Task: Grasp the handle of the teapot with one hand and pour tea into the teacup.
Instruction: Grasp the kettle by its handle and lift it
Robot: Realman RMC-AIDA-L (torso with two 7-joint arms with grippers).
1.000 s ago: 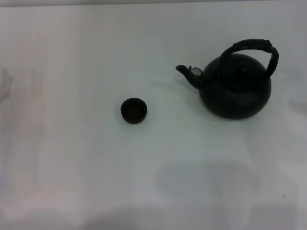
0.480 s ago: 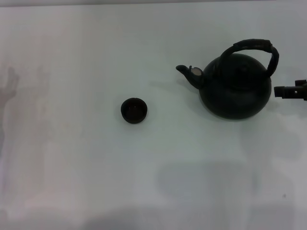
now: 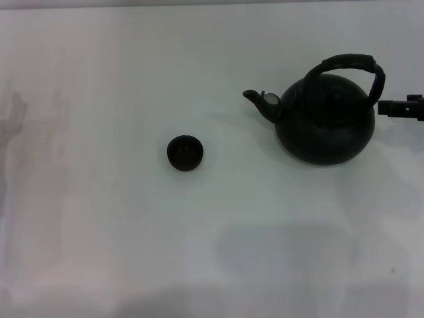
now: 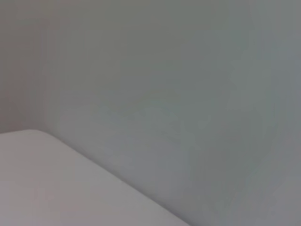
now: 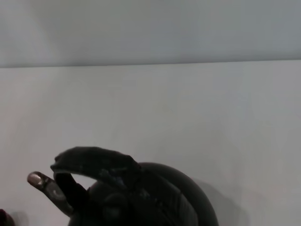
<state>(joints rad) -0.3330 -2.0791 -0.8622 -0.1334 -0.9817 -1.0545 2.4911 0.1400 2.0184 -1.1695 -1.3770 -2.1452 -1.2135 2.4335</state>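
The round matte-black teapot (image 3: pixel 324 122) stands upright on the right of the white table, its pale-tipped spout (image 3: pixel 260 101) pointing left toward the teacup. The ribbed black handle (image 3: pixel 351 63) arches over its top. The small dark teacup (image 3: pixel 185 152) sits alone near the table's middle, well left of the teapot. My right gripper (image 3: pixel 384 108) reaches in from the right edge, level with the handle's right foot and just beside it. In the right wrist view the handle (image 5: pixel 96 162) and the teapot (image 5: pixel 164 197) fill the lower part. My left gripper is out of view.
The white table (image 3: pixel 99 232) spreads wide around both objects. A faint shadow lies on its left side and a larger one along the front. The left wrist view holds mostly grey background, with a corner of the white table at lower left.
My right gripper came into the head view from the right edge, then moved farther back, closer to the handle's right foot. Teapot and teacup have not moved.
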